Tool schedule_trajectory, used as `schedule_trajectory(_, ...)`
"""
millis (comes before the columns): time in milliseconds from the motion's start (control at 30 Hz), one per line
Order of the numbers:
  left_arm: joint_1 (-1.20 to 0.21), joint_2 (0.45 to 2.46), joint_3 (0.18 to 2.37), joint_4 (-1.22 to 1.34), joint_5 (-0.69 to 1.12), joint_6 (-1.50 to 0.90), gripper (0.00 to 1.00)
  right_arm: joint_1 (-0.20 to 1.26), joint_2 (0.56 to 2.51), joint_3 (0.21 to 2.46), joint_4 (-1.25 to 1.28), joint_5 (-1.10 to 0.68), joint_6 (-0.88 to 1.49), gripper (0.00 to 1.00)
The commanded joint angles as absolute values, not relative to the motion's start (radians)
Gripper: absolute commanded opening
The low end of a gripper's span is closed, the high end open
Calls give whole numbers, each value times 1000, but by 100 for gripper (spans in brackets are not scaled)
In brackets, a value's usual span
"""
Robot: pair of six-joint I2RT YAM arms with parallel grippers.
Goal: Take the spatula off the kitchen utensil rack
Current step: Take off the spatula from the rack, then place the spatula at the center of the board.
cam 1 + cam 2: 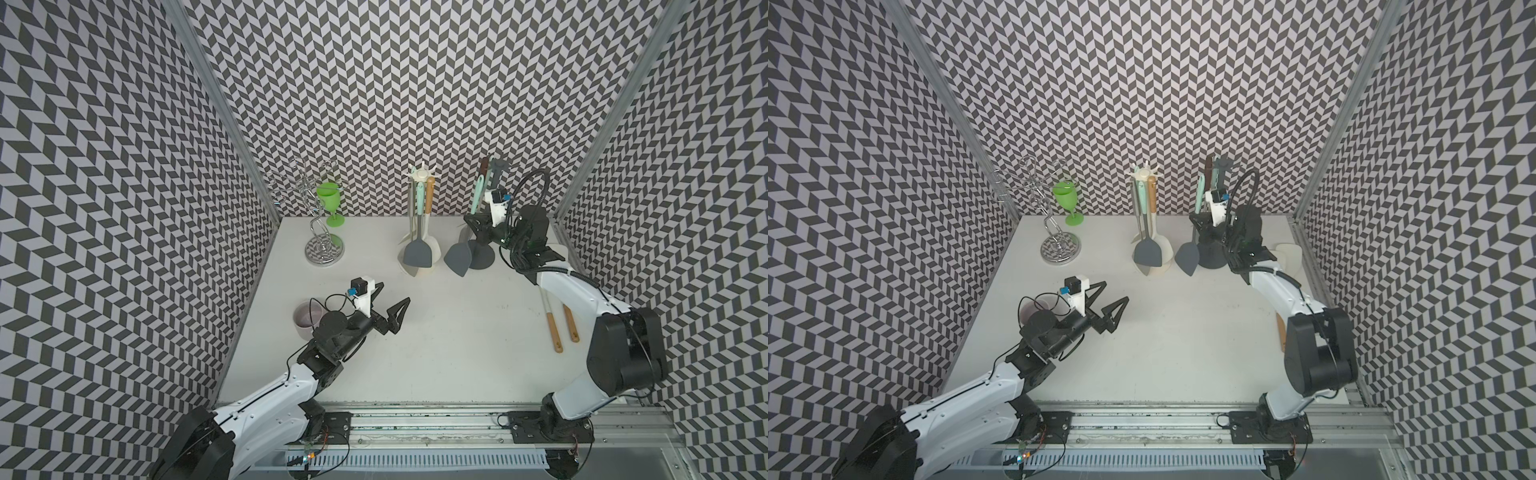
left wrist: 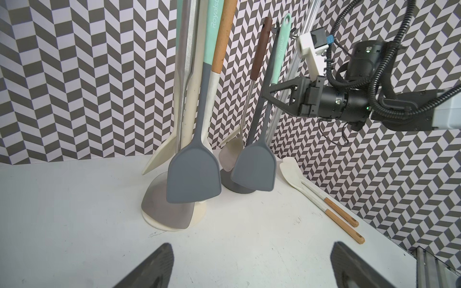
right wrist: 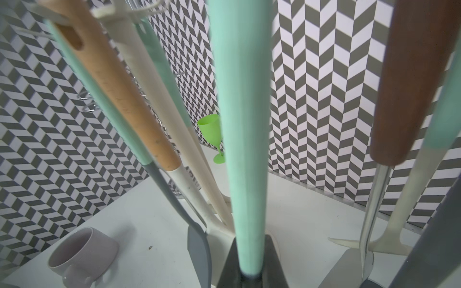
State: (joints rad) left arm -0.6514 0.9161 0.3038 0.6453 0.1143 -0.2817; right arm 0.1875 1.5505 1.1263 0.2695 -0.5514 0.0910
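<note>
My right tool [image 2: 266, 92] is pressed together on the spatula [image 2: 254, 172], pinching its mint handle partway up. In the right wrist view that handle runs straight up out of the shut jaws. The grey blade hangs below the tool, just beside the round foot of the dark rack [image 2: 237, 190]. The handle's loop end sits up among the rack's hooks, but I cannot tell whether it is on one. Just beyond the tool, the same rack also carries a brown-handled utensil [image 2: 260, 49]. My left tool [image 1: 394, 293] is spread as wide as it goes and holds nothing, hovering above the desk [image 1: 436, 353] well apart from the right tool. Between the two tools stands the cream rack [image 2: 200, 212], which holds a second grey spatula [image 2: 193, 174], a wooden-handled utensil [image 2: 224, 37] and a steel turner [image 2: 167, 212]. Behind the left tool, just beside its wrist, a pale mug [image 1: 305, 322] stands mouth up, partly hidden by the arm. Its inside shows only bare wall in the right wrist view. Farther out from the left tool, a green goblet [image 1: 330, 197] stands beside a wire stand [image 1: 324, 249]. Two cream spatulas [image 2: 294, 172] lie flat on the desk under my right arm, behind the right tool.
</note>
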Motion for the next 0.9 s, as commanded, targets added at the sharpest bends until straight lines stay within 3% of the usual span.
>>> schedule_trajectory(0, -675, 879, 316, 630, 87, -265, 100, 195, 1432, 1020, 407, -567, 189, 0)
schedule_trajectory(400, -742, 893, 389, 587, 38, -220, 100, 260, 1170, 677, 606, -608, 389, 0)
schedule_trajectory(867, -782, 1281, 791, 300, 182, 122, 100, 359, 996, 446, 817, -589, 479, 0)
